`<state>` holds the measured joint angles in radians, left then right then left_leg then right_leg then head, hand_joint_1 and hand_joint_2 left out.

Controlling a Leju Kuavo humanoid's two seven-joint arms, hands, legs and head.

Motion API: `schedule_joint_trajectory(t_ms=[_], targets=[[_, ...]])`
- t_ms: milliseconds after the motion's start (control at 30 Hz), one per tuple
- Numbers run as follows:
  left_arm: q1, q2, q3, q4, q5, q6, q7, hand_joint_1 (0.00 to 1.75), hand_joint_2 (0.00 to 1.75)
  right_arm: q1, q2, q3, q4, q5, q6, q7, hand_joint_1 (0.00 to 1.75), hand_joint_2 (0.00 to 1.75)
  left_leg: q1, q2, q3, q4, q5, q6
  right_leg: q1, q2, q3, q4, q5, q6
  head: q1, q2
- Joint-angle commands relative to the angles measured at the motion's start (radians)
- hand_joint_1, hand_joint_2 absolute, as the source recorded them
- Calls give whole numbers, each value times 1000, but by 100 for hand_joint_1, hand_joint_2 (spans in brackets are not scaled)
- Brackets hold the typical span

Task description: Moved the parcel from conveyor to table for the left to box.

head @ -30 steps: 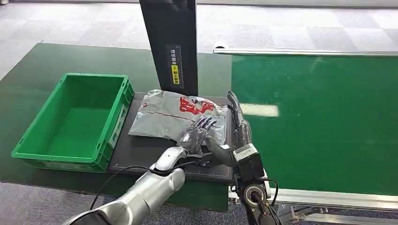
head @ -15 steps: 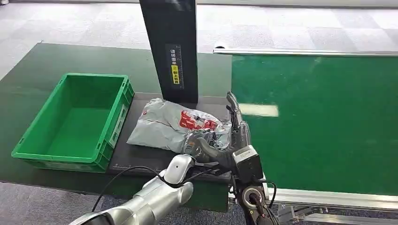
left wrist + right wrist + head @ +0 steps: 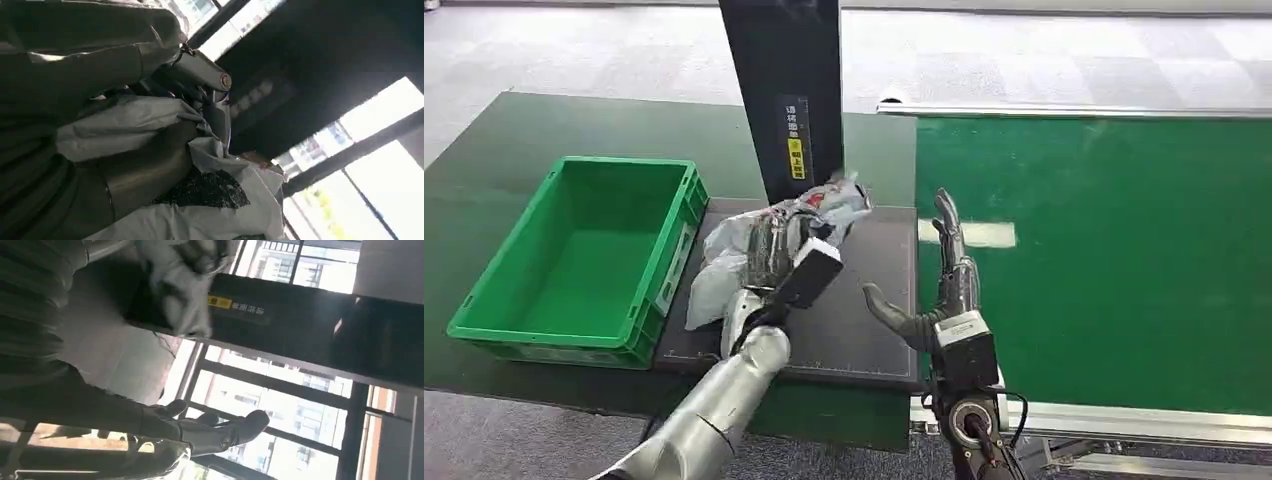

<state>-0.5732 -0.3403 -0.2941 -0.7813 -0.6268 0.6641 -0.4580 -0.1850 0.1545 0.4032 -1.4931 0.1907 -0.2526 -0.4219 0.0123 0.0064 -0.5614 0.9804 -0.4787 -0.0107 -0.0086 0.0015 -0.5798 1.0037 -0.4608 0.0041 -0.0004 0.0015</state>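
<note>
The parcel point(image 3: 769, 245) is being gripped and lifted off the black mat point(image 3: 864, 320) by the left hand point(image 3: 774, 250), (presumably for the green box point(image 3: 584, 260)); the right hand point(image 3: 944, 290) is being held open, empty.

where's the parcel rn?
Head view: the grey parcel is gripped by the left hand over the dark mat's left part, between the green crate and the black post.
</note>
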Motion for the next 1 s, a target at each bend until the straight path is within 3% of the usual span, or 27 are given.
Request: schedule_joint_trajectory(t_ms=[33, 100, 200, 367, 500, 567, 833, 867, 900, 933, 1000], targets=[[153, 184, 4, -890, -142, 34, 137, 175, 175, 57, -35, -66, 41, 41, -51, -23, 0, 175, 0, 3, 0, -1, -1, 0, 0, 3, -1, -1, 0, 0, 0, 0], [141, 221, 55, -915, -159, 29, 165, 175, 175, 71, -39, -76, 38, 50, -53, -26, 0, 175, 0, 6, 1, -1, -2, 0, 0, 6, -1, -1, 0, -1, 0, 0], [46, 271, 160, -799, -194, 21, 230, 175, 175, 73, -34, -97, 21, 64, -52, -24, 0, 175, 0, 3, 1, -2, -1, 0, 0, 3, -1, 0, 0, -1, -1, 0], [-190, 368, 316, -389, -156, 10, 259, 175, 175, 81, -44, -110, -6, 72, -36, -8, 0, 175, 0, 0, -1, -1, 2, -1, 0, 0, -1, 0, 1, -1, 0, 0], [-289, 416, 415, -148, -231, 34, 257, 175, 175, 77, -58, -96, -1, 58, -25, -8, 0, 175, 0, -1, 0, -1, 4, -1, 0, -1, 0, 0, 1, -2, 0, 0], [-351, 454, 483, 9, -364, 34, 322, 175, 175, 60, -67, -80, 16, 45, -20, -10, 0, 175, 0, 0, 1, -2, 4, -1, 0, 0, 1, 0, 2, -1, -1, 0], [-436, 510, 560, 279, -522, 30, 402, 175, 175, 41, -72, -63, 41, 26, -19, -8, 0, 175, 0, 0, 1, -1, 3, -1, 1, 1, 0, 0, 2, -2, 0, 0], [-450, 505, 569, 317, -492, 34, 377, 42, 175, 42, -72, -66, 42, 24, -23, -7, 0, 175, 1, 1, 1, -1, 3, -1, 1, 1, 0, 0, 2, -1, 0, 0], [-450, 505, 569, 317, -492, 34, 377, 42, 175, 42, -72, -66, 42, 24, -23, -7, 0, 175, 0, 0, 1, -1, 4, -1, 1, 0, 1, 0, 2, -1, 0, 0], [-448, 495, 568, 327, -477, 32, 358, 0, 175, 44, -71, -69, 42, 22, -24, -7, 0, 175, 1, 0, 0, -1, 4, -1, 1, 0, 0, 0, 2, -1, 0, 0], [-438, 486, 576, 319, -442, 29, 326, 0, 175, 44, -69, -75, 44, 22, -25, -6, 0, 175, 1, -1, 0, -1, 4, -1, 1, -1, 0, 0, 2, -1, 0, 0]])
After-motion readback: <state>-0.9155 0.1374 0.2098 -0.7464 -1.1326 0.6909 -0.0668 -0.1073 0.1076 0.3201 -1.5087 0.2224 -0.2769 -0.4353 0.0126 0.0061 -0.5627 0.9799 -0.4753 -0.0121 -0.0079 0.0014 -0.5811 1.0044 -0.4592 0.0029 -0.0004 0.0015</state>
